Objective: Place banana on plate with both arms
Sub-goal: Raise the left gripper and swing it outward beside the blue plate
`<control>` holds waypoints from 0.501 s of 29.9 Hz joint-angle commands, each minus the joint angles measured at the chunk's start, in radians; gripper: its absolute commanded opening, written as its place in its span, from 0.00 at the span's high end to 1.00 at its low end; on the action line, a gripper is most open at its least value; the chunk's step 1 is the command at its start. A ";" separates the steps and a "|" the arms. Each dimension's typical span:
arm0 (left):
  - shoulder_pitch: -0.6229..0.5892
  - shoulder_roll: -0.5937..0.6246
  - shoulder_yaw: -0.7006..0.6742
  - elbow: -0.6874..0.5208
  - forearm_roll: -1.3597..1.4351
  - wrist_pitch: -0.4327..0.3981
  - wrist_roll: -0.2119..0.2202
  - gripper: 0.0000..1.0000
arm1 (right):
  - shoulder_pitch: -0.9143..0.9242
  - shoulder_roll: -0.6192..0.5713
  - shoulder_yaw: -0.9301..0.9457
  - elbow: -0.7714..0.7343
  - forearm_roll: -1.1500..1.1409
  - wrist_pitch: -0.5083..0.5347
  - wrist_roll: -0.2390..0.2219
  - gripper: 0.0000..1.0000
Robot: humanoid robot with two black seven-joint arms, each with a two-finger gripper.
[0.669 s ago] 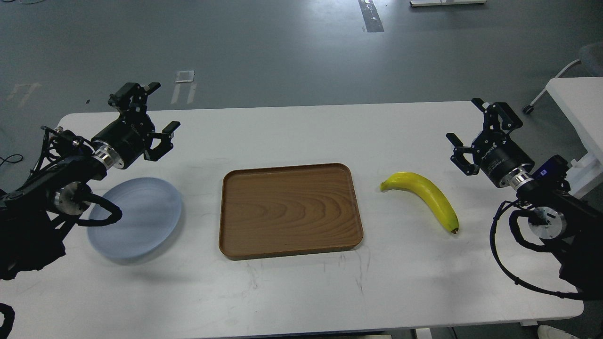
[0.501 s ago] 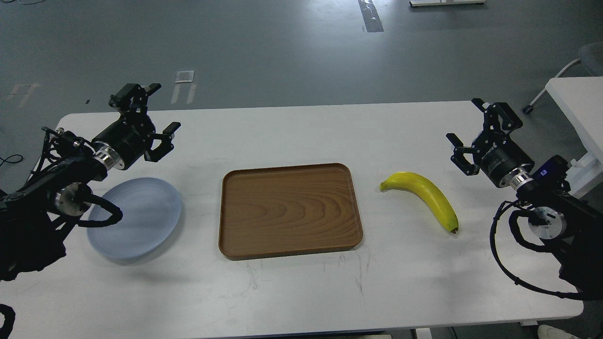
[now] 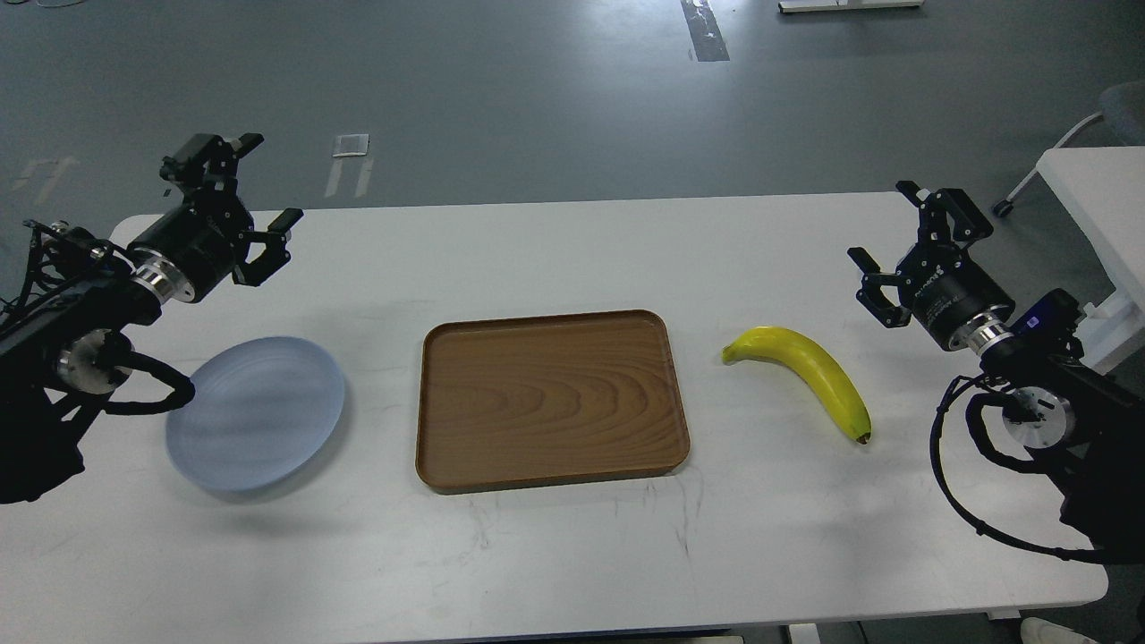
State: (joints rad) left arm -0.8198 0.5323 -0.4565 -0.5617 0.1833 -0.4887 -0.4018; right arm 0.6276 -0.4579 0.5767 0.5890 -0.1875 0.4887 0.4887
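Note:
The yellow banana (image 3: 808, 377) lies on the white table (image 3: 572, 555) right of centre, stem end toward the tray, dark tip toward me. The pale blue-grey plate (image 3: 256, 413) sits empty at the left. My left gripper (image 3: 259, 192) is open and empty, raised above the table's far left corner, well beyond the plate. My right gripper (image 3: 890, 233) is open and empty, above the table to the right of and beyond the banana, apart from it.
A rectangular brown wooden tray (image 3: 550, 398) lies empty in the middle between plate and banana. A second white table (image 3: 1096, 215) and a chair stand off to the right. The grey floor lies beyond the far edge.

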 commanded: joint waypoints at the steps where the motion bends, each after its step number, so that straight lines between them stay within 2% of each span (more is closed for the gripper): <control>1: -0.041 0.046 0.009 -0.029 0.103 0.000 -0.081 0.00 | 0.001 -0.001 0.000 0.000 -0.001 0.000 0.000 0.00; 5: -0.064 0.123 0.007 -0.121 0.301 0.000 -0.087 0.00 | 0.001 -0.002 0.000 0.000 -0.001 0.000 0.000 0.00; 7: -0.064 0.196 0.004 -0.249 0.440 0.000 -0.087 0.00 | 0.000 -0.007 0.000 0.000 0.000 0.000 0.000 0.00; 9: -0.064 0.230 0.005 -0.314 0.517 0.000 -0.087 0.00 | 0.000 -0.007 0.000 0.000 0.000 0.000 0.000 0.00; 12: -0.062 0.314 0.004 -0.479 0.782 0.000 -0.087 0.00 | 0.001 -0.005 0.000 0.000 -0.001 0.000 0.000 0.00; 15: -0.064 0.356 0.007 -0.584 1.011 0.000 -0.087 0.00 | 0.003 -0.002 0.000 0.002 -0.001 0.000 0.000 0.00</control>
State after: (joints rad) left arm -0.8830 0.8452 -0.4525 -1.0425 0.9834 -0.4892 -0.4889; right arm 0.6290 -0.4641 0.5767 0.5889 -0.1881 0.4887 0.4887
